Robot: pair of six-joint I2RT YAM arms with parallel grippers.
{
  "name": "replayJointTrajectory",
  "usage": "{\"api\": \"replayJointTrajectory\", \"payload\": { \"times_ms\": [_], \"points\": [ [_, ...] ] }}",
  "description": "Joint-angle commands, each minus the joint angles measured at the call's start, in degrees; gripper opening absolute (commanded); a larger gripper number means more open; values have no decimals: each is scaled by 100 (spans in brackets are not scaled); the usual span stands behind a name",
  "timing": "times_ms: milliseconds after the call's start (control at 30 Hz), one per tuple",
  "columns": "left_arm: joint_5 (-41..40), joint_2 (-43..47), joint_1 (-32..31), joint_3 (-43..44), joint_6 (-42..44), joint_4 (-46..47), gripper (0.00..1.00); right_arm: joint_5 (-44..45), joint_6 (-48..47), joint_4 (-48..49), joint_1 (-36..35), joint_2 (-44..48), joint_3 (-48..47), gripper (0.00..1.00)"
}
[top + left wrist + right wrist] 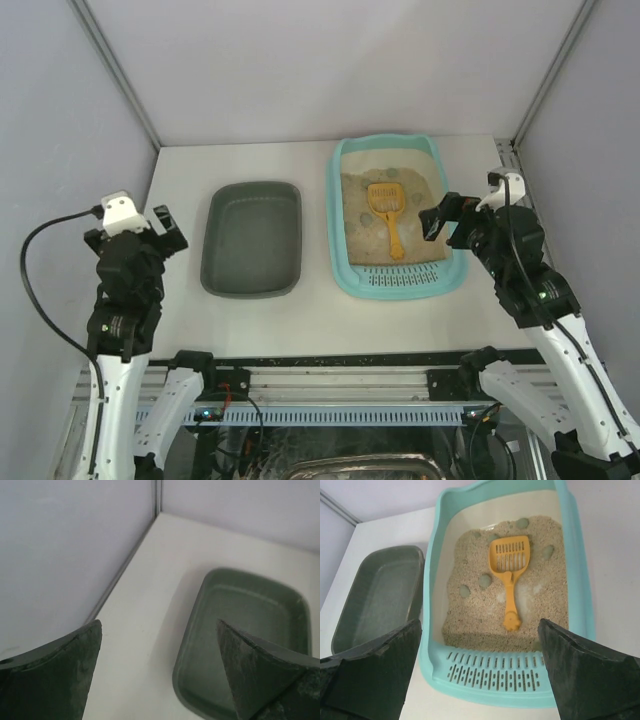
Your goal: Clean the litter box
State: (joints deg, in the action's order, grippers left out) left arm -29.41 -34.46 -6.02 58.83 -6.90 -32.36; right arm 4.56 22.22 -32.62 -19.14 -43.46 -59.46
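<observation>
From above, one litter box [400,277] is sitting on the right half of the white table [260,320], its slotted rim facing the arms. Beige litter [362,222] is filling it. One yellow scoop [388,212] is lying on the sand, slotted head away from the arms and handle pointing toward the slotted rim. One dark grey-green tray [252,238] is sitting to the left of the box, apart from it. The left gripper [135,235] is hovering at the table's left edge, near that tray. The right gripper [452,222] is hanging over the right rim of the box. Two arms are showing, one on each side.

In the left wrist view, the left gripper [158,622] is standing with its jaws spread wide and nothing between them. Its two dark fingers [55,675] are framing bare table [145,605] and a corner of the grey-green tray [250,630].

In the right wrist view, the right gripper [479,622] is likewise gaping wide and gripping nothing. Its two fingers [590,675] are flanking the near end of the litter box [495,677]. The scoop [509,572] is resting on the litter [545,595], untouched. Four greyish-green lumps [484,580] are showing plainly in the sand. Smaller ones near the far end are lying half buried, so the full count is uncertain. The grey-green tray [375,600] is lying just beside the box on the left.
</observation>
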Motion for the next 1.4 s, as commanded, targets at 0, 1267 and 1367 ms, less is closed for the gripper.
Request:
{"api": "replayJointTrajectory", "payload": {
  "times_ms": [0, 1267, 1367],
  "points": [
    [959, 249, 335, -398, 68, -108, 99, 856, 373, -81, -315, 158, -12, 100],
    [3987, -3667, 25, 1528, -1166, 631, 98, 542, -245, 577, -269, -6282, -1526, 53],
    [3993, -3875, 23, 1576, -1082, 679, 98, 463, -267, 544, -170, -6612, -1804, 50]
  ]
}}
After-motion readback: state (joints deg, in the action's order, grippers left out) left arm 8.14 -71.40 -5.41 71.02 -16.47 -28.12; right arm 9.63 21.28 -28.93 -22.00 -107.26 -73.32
